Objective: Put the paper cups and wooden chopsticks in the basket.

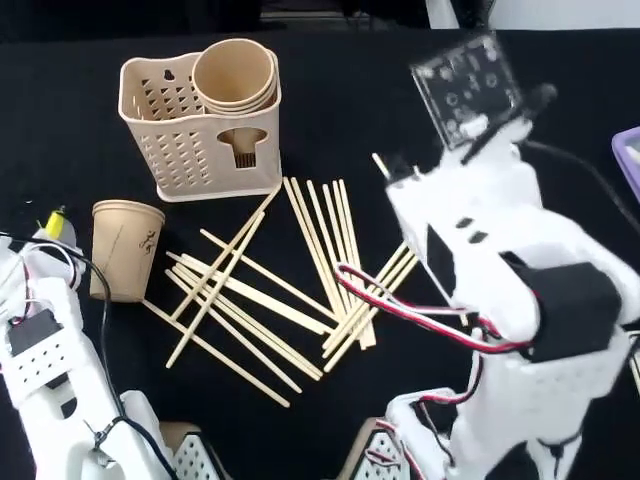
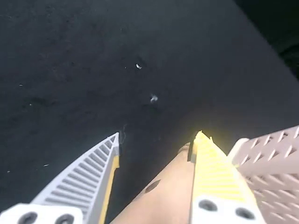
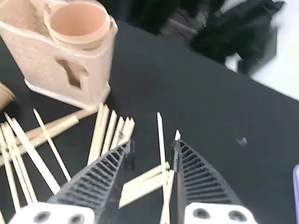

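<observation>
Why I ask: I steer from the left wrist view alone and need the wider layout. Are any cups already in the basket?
Observer: Yes, a stack of cups stands in one end of the basket.
Operator: Where are the chopsticks?
Observer: Loose chopsticks lie scattered on the table, on the arms' side of the basket.
Operator: And the other arm?
Observer: The right gripper is only partly open over some of those chopsticks.
</observation>
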